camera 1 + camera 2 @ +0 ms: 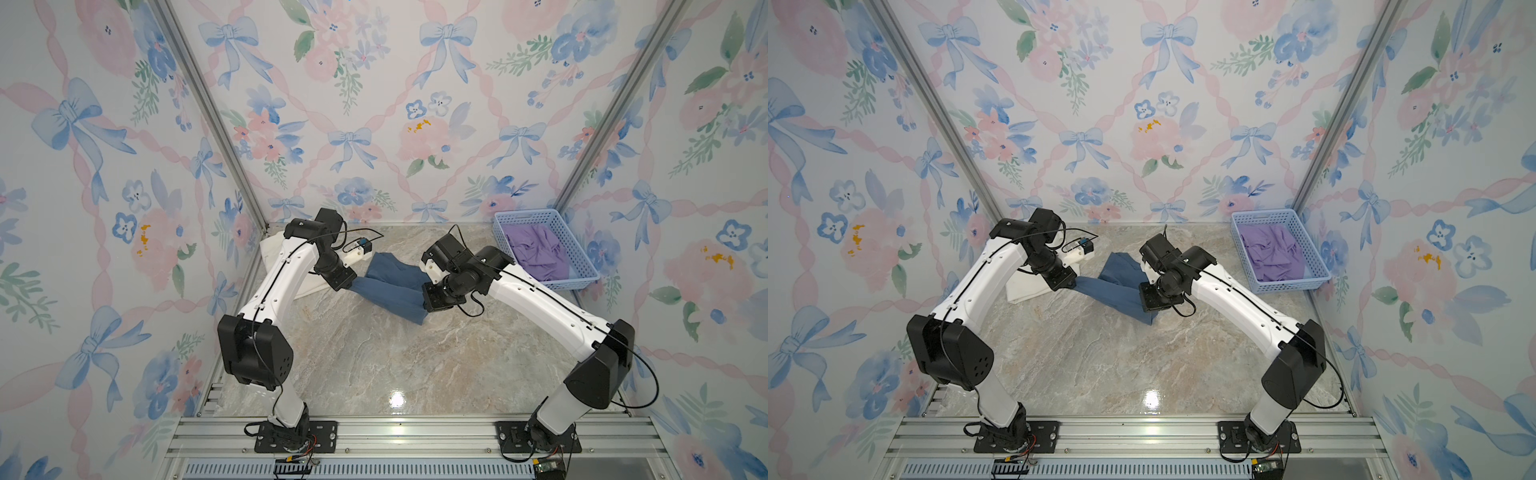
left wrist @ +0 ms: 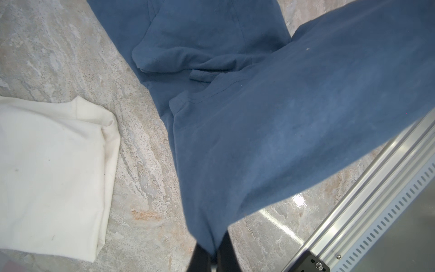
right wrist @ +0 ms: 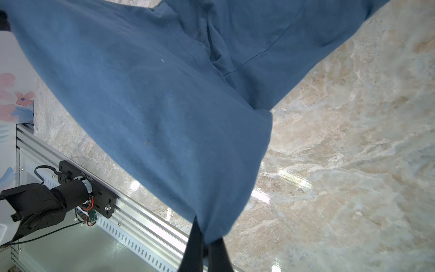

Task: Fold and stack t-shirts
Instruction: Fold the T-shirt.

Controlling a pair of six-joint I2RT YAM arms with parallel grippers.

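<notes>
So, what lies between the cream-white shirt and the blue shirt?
Only bare marble tabletop, between cream-white shirt and blue shirt in the left wrist view.

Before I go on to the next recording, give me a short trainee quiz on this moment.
1. True or false: the left gripper and the right gripper are both shut on the slate-blue t-shirt.
2. Where is the purple cloth? A: hanging from a gripper. B: in the blue basket. C: draped over an arm.
3. Fill in: the cream-white t-shirt lies on the table by the ___ arm.
Key: 1 true; 2 B; 3 left arm.
</notes>
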